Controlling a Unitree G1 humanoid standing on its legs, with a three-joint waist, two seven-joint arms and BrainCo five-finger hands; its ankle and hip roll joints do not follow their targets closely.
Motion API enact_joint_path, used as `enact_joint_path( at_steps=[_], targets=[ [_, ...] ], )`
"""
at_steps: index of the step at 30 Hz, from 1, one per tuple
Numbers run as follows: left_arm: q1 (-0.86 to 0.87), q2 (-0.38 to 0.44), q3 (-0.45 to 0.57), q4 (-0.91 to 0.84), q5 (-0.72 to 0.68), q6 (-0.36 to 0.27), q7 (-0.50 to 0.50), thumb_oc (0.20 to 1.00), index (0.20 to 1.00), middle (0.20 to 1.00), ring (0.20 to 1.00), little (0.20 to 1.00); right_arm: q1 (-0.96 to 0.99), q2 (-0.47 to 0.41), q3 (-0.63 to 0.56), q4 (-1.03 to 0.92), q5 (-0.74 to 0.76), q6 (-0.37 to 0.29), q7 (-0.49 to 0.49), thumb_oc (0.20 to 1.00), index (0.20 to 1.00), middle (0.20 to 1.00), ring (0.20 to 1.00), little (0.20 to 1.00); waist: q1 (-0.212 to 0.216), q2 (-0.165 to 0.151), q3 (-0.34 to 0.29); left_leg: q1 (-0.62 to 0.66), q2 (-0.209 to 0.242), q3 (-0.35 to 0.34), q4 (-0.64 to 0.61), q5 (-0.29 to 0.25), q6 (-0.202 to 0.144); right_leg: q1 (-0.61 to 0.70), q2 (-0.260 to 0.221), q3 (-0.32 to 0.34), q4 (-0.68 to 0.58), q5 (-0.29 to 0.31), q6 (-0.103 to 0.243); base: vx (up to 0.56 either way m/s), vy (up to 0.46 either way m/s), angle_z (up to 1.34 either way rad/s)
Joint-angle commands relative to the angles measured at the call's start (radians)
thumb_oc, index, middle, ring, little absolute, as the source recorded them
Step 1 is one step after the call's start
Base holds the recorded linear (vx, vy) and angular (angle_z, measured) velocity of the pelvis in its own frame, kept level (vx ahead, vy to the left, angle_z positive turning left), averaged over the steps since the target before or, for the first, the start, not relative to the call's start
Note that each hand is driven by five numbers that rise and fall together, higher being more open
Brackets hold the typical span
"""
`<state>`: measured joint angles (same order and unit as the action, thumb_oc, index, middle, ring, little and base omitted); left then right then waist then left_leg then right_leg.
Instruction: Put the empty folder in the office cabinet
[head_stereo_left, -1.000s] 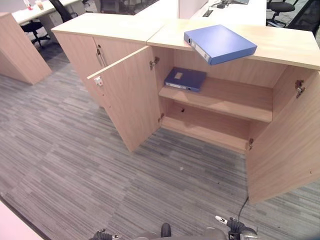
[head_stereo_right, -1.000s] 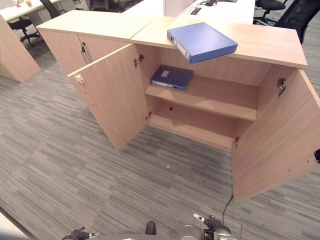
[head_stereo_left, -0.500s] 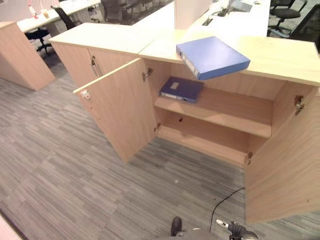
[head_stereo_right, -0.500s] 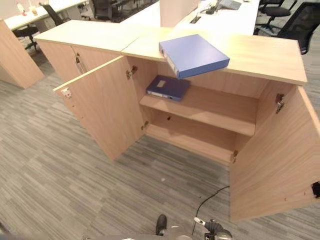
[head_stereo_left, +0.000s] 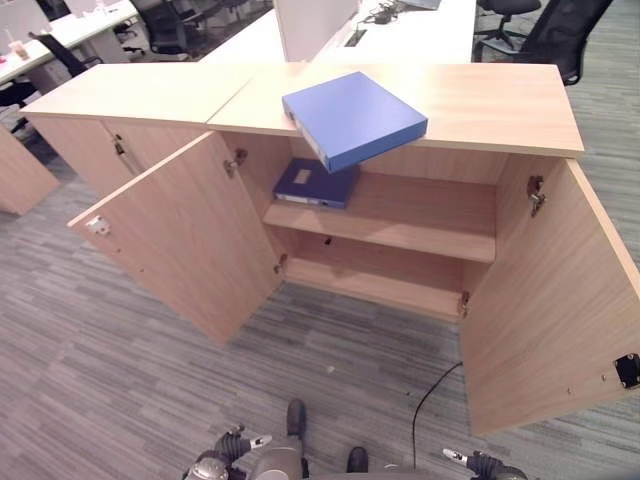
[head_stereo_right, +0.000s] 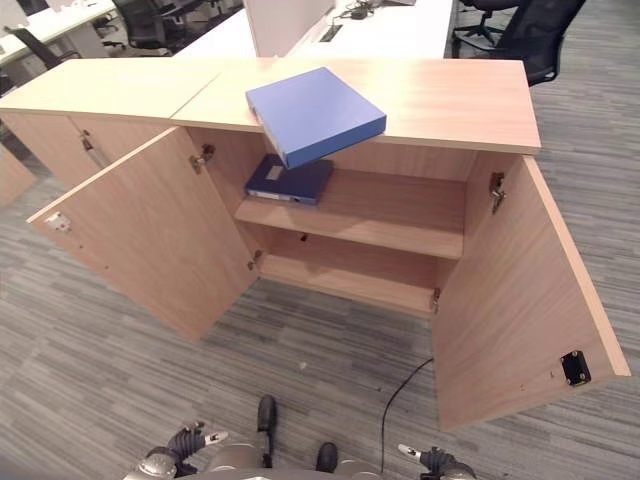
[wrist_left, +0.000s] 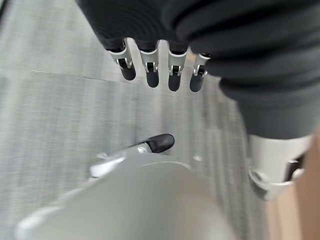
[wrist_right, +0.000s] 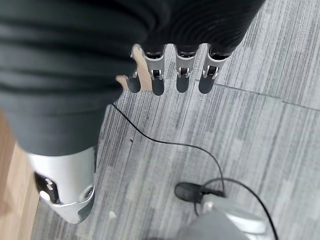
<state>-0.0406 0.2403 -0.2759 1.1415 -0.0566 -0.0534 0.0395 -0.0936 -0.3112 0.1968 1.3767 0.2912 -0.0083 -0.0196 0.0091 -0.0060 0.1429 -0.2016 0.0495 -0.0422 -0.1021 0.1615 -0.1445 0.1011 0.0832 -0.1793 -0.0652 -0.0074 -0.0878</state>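
Folder-handling has neither hand engaged: the left hand (wrist_left: 159, 70) hangs low at the robot's side above the grey striped carpet (head_stereo_left: 120, 400), its fingers (wrist_left: 151, 67) straight and relaxed with the thumb (wrist_left: 150, 145) apart from them, holding nothing. The right hand (wrist_right: 177, 70) likewise hangs over the carpet, fingers straight and loose, nothing in its grasp. In the eye views both hands show at the very bottom edge, well apart from the furniture.

Ahead of them stands the office cabinet (head_stereo_left: 520, 110), a low light-wood unit with both doors swung wide: the left door (head_stereo_left: 185, 245) angles out toward the robot, and the right door (head_stereo_left: 545, 300) stands open on the other side. Inside, a shelf (head_stereo_left: 400, 215) splits the space into an upper and a lower compartment. A dark blue folder (head_stereo_left: 315, 184) lies flat on the shelf at its left end, in the upper compartment.

On the cabinet's top lies the large blue folder (head_stereo_left: 352, 117), flat, turned at an angle, with one corner jutting past the front edge above the open compartment. A closed neighbouring cabinet (head_stereo_left: 100, 120) adjoins on the left. Behind are white desks (head_stereo_left: 400, 25) and black office chairs (head_stereo_left: 555, 30).
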Motion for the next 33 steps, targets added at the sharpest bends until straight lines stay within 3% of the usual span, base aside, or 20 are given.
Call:
enact_joint_path(
  at_steps=[1,4,15,25,31,33],
  targets=[
    [0.015,0.013,-0.036,-0.067,-0.041,-0.034,-0.032,1.000,1.000,1.000,1.000,1.000,0.002,-0.036,-0.011,-0.004,-0.045,-0.008,0.006,1.000,1.000,1.000,1.000,1.000,0.032,0.018,0.007,0.006,-0.029,-0.051,0.054,-0.010,0.078,0.047,-0.087,0.134,0.048,-0.058,0.139,0.20,0.149,-1.02],
    [0.027,0.024,-0.055,-0.133,-0.056,-0.042,-0.048,1.000,1.000,1.000,1.000,1.000,0.009,-0.031,-0.016,0.000,-0.051,-0.008,0.010,1.000,1.000,1.000,1.000,1.000,0.025,0.026,-0.019,0.039,-0.030,-0.065,0.053,0.001,0.073,0.061,-0.101,0.142,0.034,-0.061,0.149,0.23,0.191,-1.21],
    [0.080,0.168,-0.055,-0.569,-0.090,-0.032,-0.089,1.000,1.000,1.000,1.000,1.000,0.011,-0.004,-0.023,-0.030,-0.067,0.012,0.014,1.000,1.000,1.000,1.000,1.000,0.021,0.000,-0.034,-0.004,-0.079,0.011,0.196,-0.134,0.137,0.028,-0.198,0.178,0.032,-0.047,0.210,0.10,0.190,-0.04],
    [0.085,0.209,-0.012,-0.707,-0.077,-0.029,-0.054,1.000,1.000,1.000,1.000,1.000,-0.019,0.019,-0.003,-0.088,-0.061,0.018,-0.005,1.000,1.000,1.000,1.000,1.000,0.044,-0.005,-0.024,-0.069,-0.127,0.025,0.294,-0.213,0.181,-0.038,-0.243,0.228,0.049,-0.015,0.238,0.01,0.121,-0.14],
    [0.085,0.209,0.001,-0.710,-0.058,-0.022,-0.046,1.000,1.000,1.000,1.000,1.000,-0.029,0.029,0.002,-0.083,-0.079,0.024,-0.006,1.000,1.000,1.000,1.000,1.000,0.054,0.010,-0.018,-0.022,-0.135,0.036,0.250,-0.217,0.208,-0.102,-0.273,0.202,0.177,0.027,0.255,0.03,0.111,-0.09],
    [0.092,0.222,0.008,-0.724,-0.039,-0.020,-0.043,1.000,1.000,1.000,1.000,1.000,-0.034,0.036,0.002,-0.086,-0.078,0.024,-0.009,1.000,1.000,1.000,1.000,1.000,0.053,0.024,-0.011,0.022,-0.123,0.034,0.203,-0.203,0.206,-0.125,-0.297,0.132,0.272,0.061,0.242,0.07,0.101,-0.19]
  ],
)
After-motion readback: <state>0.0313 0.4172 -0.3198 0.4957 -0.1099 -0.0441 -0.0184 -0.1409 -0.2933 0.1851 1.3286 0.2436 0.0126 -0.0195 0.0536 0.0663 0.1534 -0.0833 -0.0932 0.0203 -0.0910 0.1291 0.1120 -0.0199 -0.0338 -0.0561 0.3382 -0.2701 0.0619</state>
